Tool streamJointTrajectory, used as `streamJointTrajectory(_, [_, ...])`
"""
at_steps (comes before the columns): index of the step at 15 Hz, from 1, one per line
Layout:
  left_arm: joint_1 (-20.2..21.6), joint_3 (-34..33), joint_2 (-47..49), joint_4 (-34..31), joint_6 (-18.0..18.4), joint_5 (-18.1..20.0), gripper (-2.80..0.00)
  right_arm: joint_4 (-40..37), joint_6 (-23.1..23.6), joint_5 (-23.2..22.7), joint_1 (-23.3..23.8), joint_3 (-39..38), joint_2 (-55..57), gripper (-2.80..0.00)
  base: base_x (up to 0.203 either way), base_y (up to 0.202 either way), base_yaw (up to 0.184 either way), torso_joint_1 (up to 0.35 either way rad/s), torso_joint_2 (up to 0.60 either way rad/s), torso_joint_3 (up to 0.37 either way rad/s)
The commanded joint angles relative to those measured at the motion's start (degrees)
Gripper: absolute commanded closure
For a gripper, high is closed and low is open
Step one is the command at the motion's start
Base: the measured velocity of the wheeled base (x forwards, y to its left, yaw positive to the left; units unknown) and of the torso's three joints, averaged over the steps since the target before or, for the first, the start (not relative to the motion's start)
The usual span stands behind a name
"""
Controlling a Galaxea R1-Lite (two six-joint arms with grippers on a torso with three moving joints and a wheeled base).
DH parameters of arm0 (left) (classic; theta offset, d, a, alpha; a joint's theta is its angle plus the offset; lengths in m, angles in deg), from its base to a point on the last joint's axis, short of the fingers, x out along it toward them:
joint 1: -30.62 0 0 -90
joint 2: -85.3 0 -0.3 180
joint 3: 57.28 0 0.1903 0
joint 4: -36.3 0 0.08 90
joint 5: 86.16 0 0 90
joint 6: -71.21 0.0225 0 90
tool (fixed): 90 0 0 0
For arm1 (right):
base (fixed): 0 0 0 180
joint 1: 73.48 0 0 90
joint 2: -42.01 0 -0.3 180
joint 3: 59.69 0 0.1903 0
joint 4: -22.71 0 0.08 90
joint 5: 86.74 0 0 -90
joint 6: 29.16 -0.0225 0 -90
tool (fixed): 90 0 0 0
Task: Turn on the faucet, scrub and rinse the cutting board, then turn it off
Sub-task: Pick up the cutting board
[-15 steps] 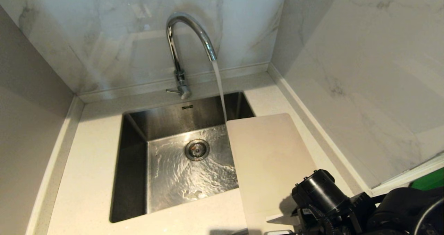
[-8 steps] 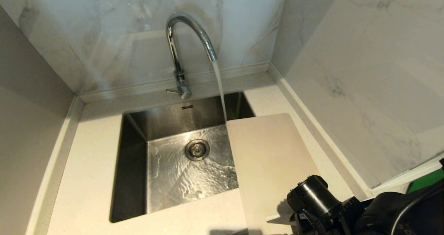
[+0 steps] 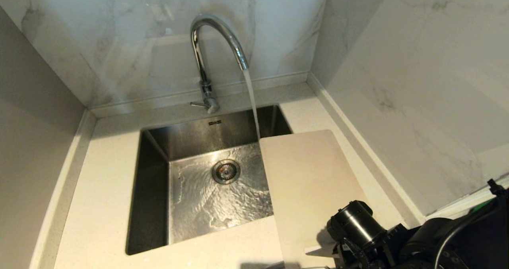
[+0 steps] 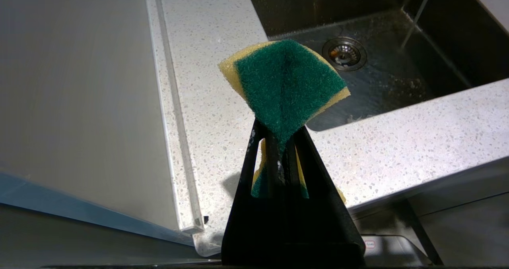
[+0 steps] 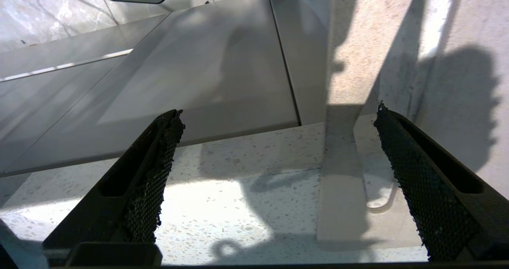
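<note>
Change since before: right arm has come a little lower and toward the near edge in the head view; water, board and sink have not moved.
Faucet: the faucet (image 3: 216, 42) is on, its stream falls into the sink (image 3: 151, 189) just beside the board's far-left corner.
Board: the cutting board (image 3: 310, 181) lies flat on the desk (image 3: 99, 205), its left part over the sink's right rim; long axis runs away from the robot.
Right hand: the right hand (image 5: 278, 181) is wide apart and empty, at the board's near short end, with the handle slot (image 5: 381, 205) just ahead.
Left hand: the left hand (image 4: 278, 157) is clamped on a sponge (image 4: 284, 80), near the sink's left front.
Nearer arm: the right one, I judge.
Sink contents: only running water and the drain (image 3: 226, 171).
</note>
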Motion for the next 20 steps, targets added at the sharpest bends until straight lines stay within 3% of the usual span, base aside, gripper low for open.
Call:
streamJointTrajectory(1, [0.1,-0.1,0.1,0.0,0.0,0.0,0.0,0.0,0.4,0.1,0.3,-0.2,0.9,-2.8,0.0,0.0,0.0,0.0,0.0,0.0])
streamJointTrajectory(20, [0.1,0.0,0.1,0.0,0.0,0.0,0.0,1.2,0.5,0.0,0.8,-0.6,7.1,-2.8,0.0,0.0,0.0,0.0,0.0,0.0])
